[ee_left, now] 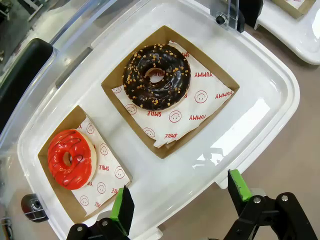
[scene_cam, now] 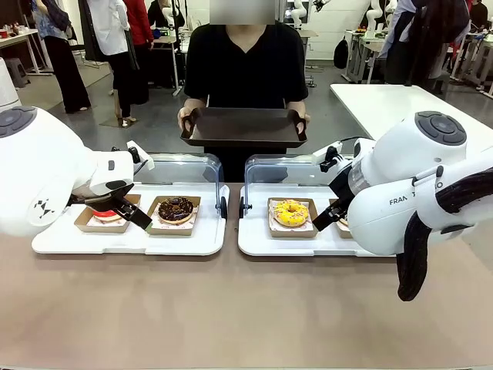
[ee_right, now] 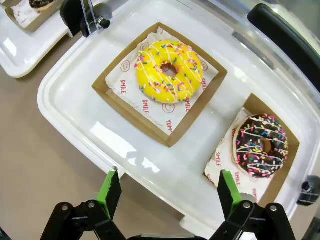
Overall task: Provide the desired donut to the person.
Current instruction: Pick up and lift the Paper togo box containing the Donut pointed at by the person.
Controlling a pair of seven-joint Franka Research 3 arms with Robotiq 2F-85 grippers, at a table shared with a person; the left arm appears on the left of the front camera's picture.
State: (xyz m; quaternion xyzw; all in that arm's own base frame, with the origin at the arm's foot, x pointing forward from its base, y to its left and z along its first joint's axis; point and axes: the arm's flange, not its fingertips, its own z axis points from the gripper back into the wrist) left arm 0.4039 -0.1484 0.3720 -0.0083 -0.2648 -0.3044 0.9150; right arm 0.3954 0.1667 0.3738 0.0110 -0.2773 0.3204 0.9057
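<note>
Left claw (ee_left: 178, 190) and right claw (ee_right: 169, 177) gaped wide, empty; the chocolate donut (ee_left: 157, 76) looked soft, smeary, better gripped by its cardboard tray (ee_left: 107, 86).

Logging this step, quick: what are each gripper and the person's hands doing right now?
Left gripper: open, empty.
Right gripper: open, empty.
Person's hands: holding a dark tray.

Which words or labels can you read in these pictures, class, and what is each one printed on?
"YUMMY": red print on the paper liner under the chocolate donut.
"SMILE": on that same liner, and on the liners under the red donut and the yellow donut.
"FRAN": on the right arm; the remaining letters are out of sight.
</note>
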